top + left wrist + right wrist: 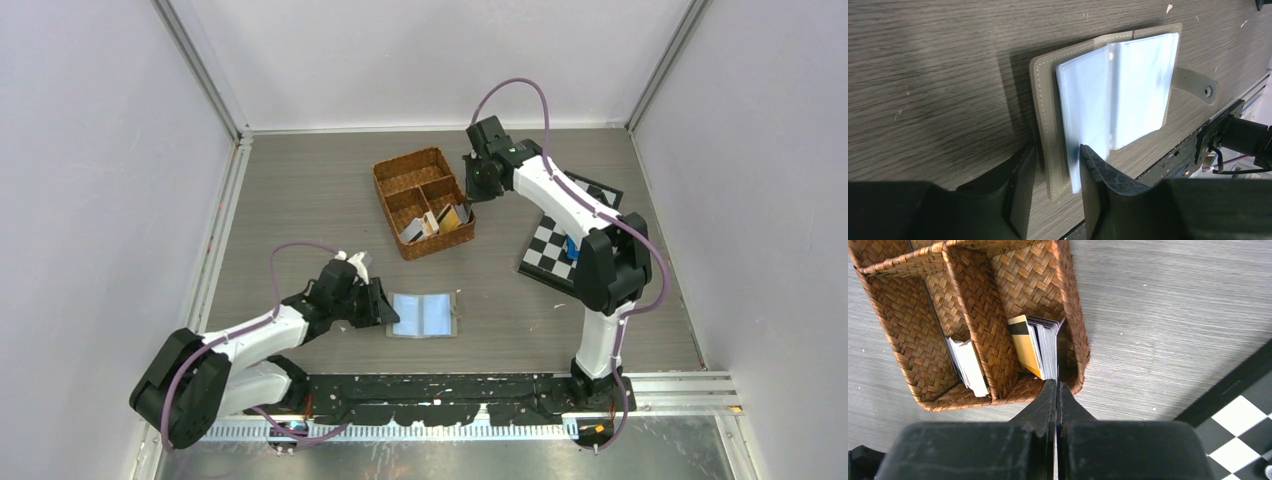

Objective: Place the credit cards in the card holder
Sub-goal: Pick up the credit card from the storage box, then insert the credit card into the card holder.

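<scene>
While the card holder (424,314) lies open and flat on the table (300,200) near the arms' bases, the credit cards (1034,346) stand on edge in the wicker compartment basket (1075,325) farther back. The step in hand therefore looks like fetching a card.

The right gripper (1055,384) has its jaws pressed together at the near end of the orange-fronted stack; whether a card edge is pinched between them I cannot tell. If one is, the next move calls for a straight lift clear of the basket wall, then a carry across to the sleeves.

The left gripper (1057,152) stands part open, straddling the holder's cover edge and one clear blue sleeve (1088,115) — steadying rather than clamping, I judge.

The top view gives the layout but not the jaws. Only the wrist views show those — and the left one alone makes the snap tab (1198,87) plain.
</scene>
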Controlling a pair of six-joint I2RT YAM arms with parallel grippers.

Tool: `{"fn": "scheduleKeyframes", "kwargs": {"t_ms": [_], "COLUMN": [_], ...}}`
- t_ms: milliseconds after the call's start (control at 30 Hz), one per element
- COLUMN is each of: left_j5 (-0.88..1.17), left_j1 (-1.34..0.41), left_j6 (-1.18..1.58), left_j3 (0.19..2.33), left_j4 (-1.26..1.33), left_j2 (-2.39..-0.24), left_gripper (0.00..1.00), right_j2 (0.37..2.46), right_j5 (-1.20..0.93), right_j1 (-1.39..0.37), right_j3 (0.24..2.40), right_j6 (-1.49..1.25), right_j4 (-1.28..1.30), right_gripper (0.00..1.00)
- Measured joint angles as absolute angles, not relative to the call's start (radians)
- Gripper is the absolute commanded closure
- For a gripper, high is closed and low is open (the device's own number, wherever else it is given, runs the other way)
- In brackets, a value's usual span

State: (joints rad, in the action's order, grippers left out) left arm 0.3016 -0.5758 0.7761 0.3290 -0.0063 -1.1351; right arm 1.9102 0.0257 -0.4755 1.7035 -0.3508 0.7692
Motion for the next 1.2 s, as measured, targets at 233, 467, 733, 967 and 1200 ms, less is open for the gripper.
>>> {"fn": "scheduleKeyframes", "kwargs": {"t_ms": [233,467,733,967,1200], "left_j5": [0.261,0.178,0.107,0.295,0.505], "left_j1": [-0.576,-0.576,-0.576,-0.576,-0.591], "left_j6": [0.749,0.693,0.588,0.503,0.489], "left_j3": [0.34,0.412,0.587,0.611,0.593], "left_j4": [-0.082,-0.259,-0.387,-0.329,-0.189], "left_j2": [-1.067,-0.98,-0.862,-0.85,-0.831], "left_gripper": [0.35,0.24,0.22,0.22,0.2], "right_j2": [1.84,1.763,1.534,1.349,1.323], "right_j5": [0.109,0.162,0.131,-0.118,-0.414], "right_j1": [-0.475,-0.483,-0.53,-0.571,-0.691], "right_j3": [1.711,1.724,1.67,1.477,1.272], "right_j6": [-0.341,-0.33,-0.327,-0.337,-0.333], "right_j4": [0.775,0.796,0.805,0.788,0.779], "right_gripper": [1.0,0.99,1.0,0.99,1.0]}}
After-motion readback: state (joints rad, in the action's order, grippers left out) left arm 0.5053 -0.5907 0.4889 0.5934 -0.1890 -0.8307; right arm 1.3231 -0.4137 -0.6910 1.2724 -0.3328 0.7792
